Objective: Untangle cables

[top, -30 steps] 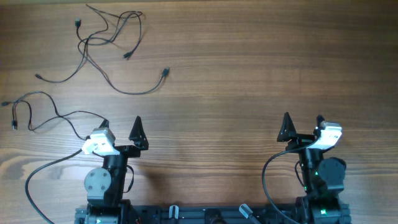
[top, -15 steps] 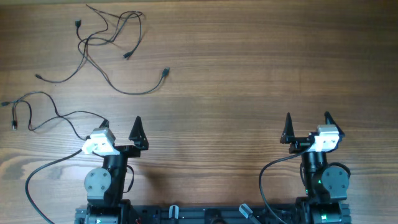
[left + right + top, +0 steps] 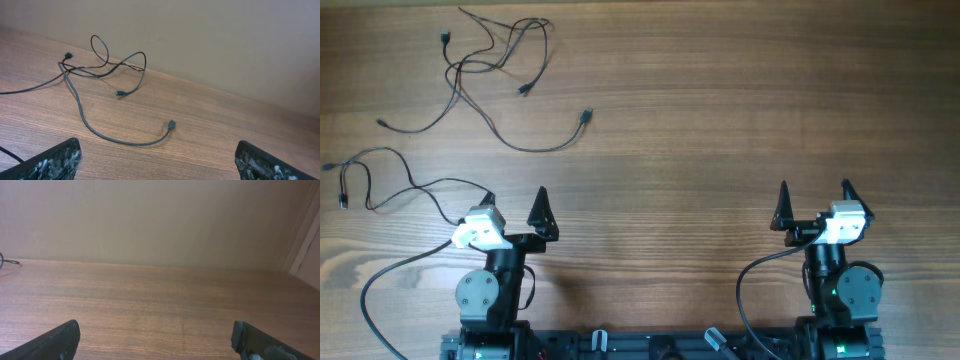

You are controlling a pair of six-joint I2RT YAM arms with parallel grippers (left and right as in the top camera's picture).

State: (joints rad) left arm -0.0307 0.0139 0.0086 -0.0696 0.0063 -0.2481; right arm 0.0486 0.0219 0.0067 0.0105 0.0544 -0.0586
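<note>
Left wrist view: cables left of centre; plugs distinct

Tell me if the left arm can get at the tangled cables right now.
Probably yes. The left gripper stands open and empty, and only bare table lies between it and the cables, ahead and slightly left. Nothing blocks the path, though whether the arm stretches that far is uncertain.

Left arm, right arm: black, white wrist housings, pointed black fingers, thick black arm cables.
</note>
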